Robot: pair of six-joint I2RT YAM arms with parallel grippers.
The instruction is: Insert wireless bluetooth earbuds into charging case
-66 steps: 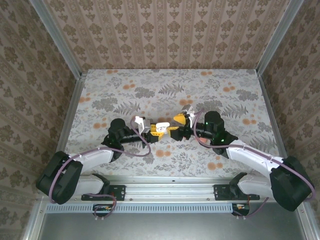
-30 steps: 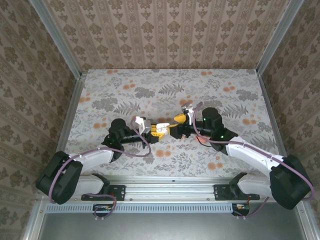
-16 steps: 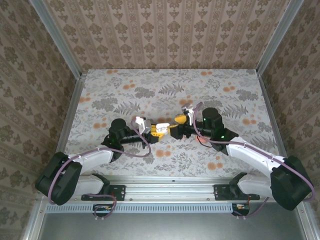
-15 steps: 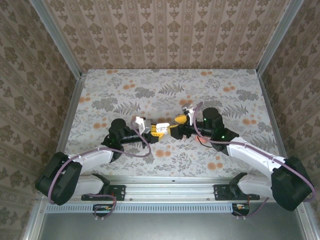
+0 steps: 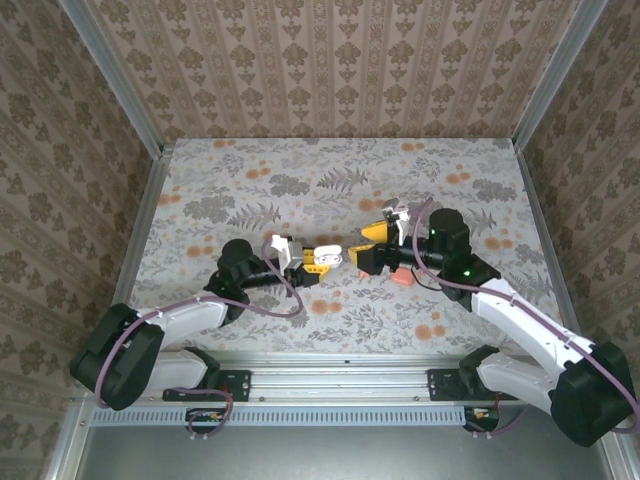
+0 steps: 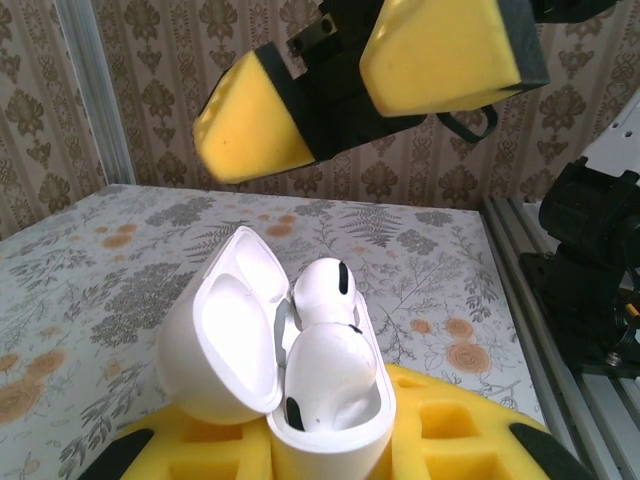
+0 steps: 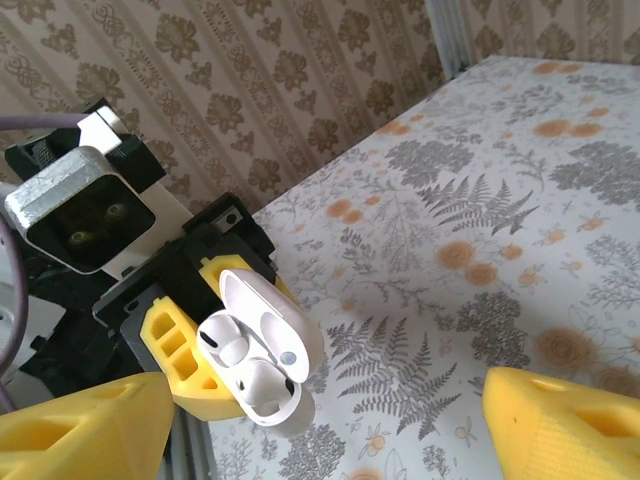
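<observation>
Charging case point(image 6: 322, 445): your left pincer point(image 5: 316, 261) pinches it — lid open, white earbuds point(image 6: 325, 290) seated inside.
Right pincer point(image 5: 368, 246): yours hangs spread, just beside it.

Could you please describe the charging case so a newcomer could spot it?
Near the middle of the floral table, the left gripper holds it. It is the white charging case amid yellow jaws, lid open, two earbuds inside.

Black-and-white left arm point(image 5: 190, 315) and right arm point(image 5: 520, 320) reach inward; yellow-fingered left gripper point(image 5: 318, 257) clamped tight, yellow-fingered right gripper point(image 5: 366, 244) spread wide, facing it.
</observation>
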